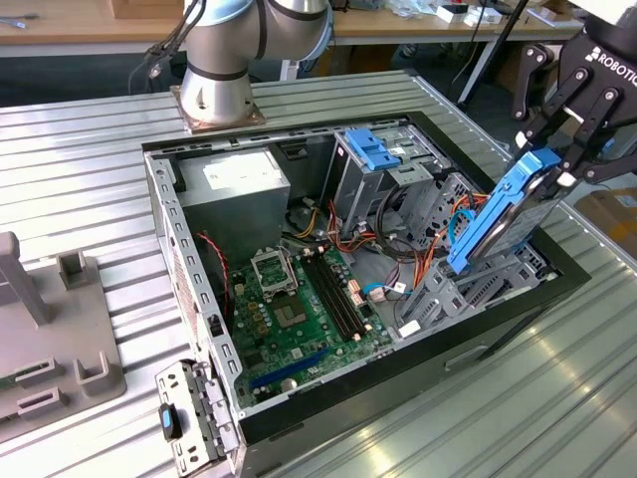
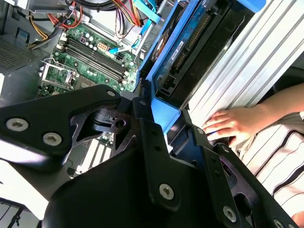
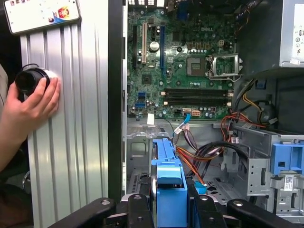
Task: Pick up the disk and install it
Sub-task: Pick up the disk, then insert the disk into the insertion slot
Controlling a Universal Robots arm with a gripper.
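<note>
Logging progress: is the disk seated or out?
Not seated: the disk leans tilted, top end above the case, gripped by the pincer.

A Universal Robots arm (image 1: 214, 60), its silver base standing at the exterior view's far edge, holds its black gripper (image 1: 553, 159) at that view's right. Its fingers (image 1: 587, 100) are apparently pressed against both sides of the disk (image 1: 498, 214), as both wrist views suggest.

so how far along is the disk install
Pickup looks done: the gripper is shut on the disk. In hand: it hangs tilted, lower end near the grey drive cage in the computer case. Left: it is not yet seated.
</note>
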